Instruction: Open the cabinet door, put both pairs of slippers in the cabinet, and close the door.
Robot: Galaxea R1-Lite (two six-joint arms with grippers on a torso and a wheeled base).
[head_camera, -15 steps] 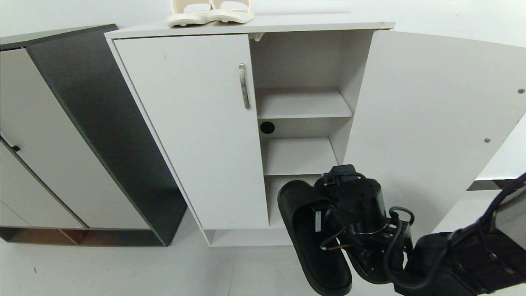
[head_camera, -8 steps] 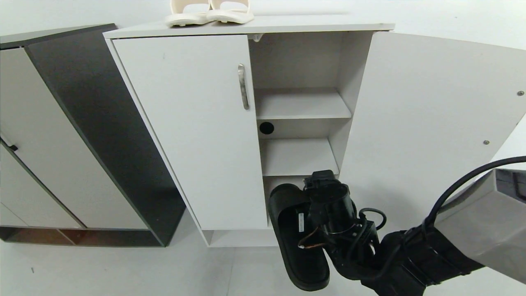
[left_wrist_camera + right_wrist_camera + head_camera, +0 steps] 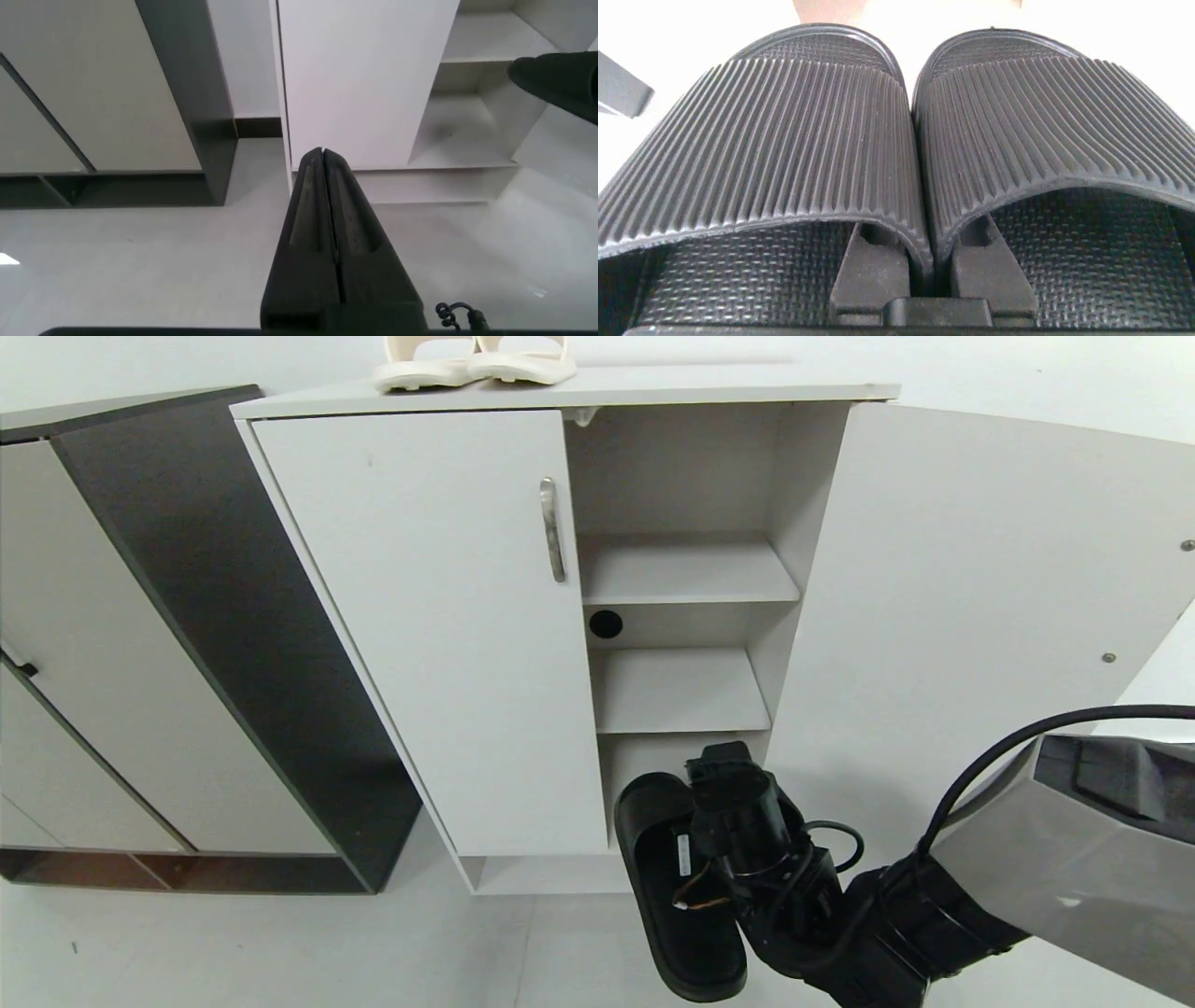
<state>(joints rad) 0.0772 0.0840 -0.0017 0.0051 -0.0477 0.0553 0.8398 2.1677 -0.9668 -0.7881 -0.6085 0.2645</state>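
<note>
Two dark fingers of the right gripper sit one inside each shoe of the pair of black ribbed rubber slippers, clamped on the two inner side walls pressed together just under the straps. I judge that a sound hold: the pair looks light and soft, the pebbled footbeds and ribbed straps give grip, and the meeting walls are the stiffest part within reach. The long soles stick out well past the fingers, so I expect them to flex and sway, and a toe could catch on a shelf edge. In the head view the pair hangs at lower centre, toes toward the mouth of the lowest compartment of the white laminate cabinet; I cannot tell whether they touch it. The right door stands swung wide at right of frame, while the left door with its metal bar handle is closed. Neither the upper shelf nor the middle shelf holds slippers yet; a round hole shows in the back panel between them. The pair of cream slippers rests on the cabinet top at upper centre. My left gripper hangs low over the floor, fingers pressed together on nothing.
</note>
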